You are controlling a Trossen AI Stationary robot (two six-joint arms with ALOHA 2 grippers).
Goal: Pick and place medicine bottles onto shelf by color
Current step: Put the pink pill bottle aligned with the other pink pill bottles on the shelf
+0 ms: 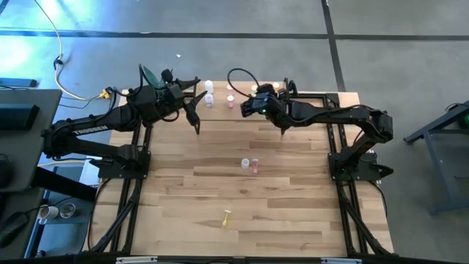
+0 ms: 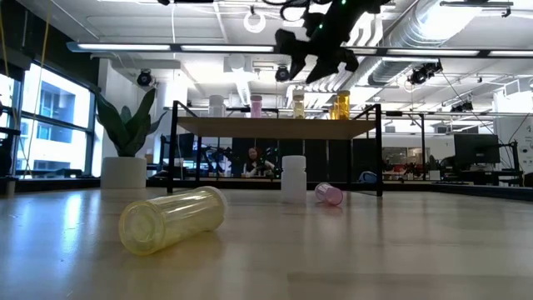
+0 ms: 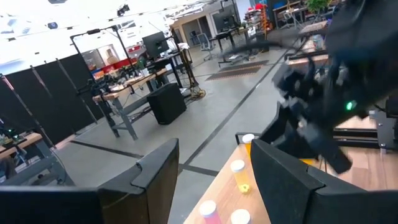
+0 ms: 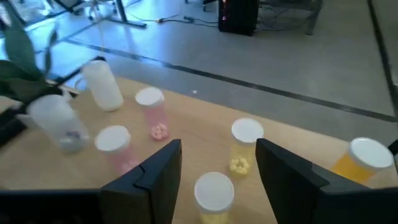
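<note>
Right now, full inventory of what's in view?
shelf: one, light wood on black legs, far edge of the table.
bottles on shelf: white, pink, yellow and orange, white caps, upright; exact count unclear.
white bottle: one, upright, mid-table.
pink bottle: one, lying beside the white one.
yellow bottle: one, lying near the front edge.
plant: one, green in a white pot, by the shelf's left end.
left gripper: open, empty, near the shelf's left end.
right gripper: open, empty, above the shelf's yellow bottles.

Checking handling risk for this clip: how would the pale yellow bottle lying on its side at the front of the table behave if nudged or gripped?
The yellow bottle lies on its round side, so a nudge would probably roll it. It looks like smooth, light plastic, likely slippery between fingers.
</note>
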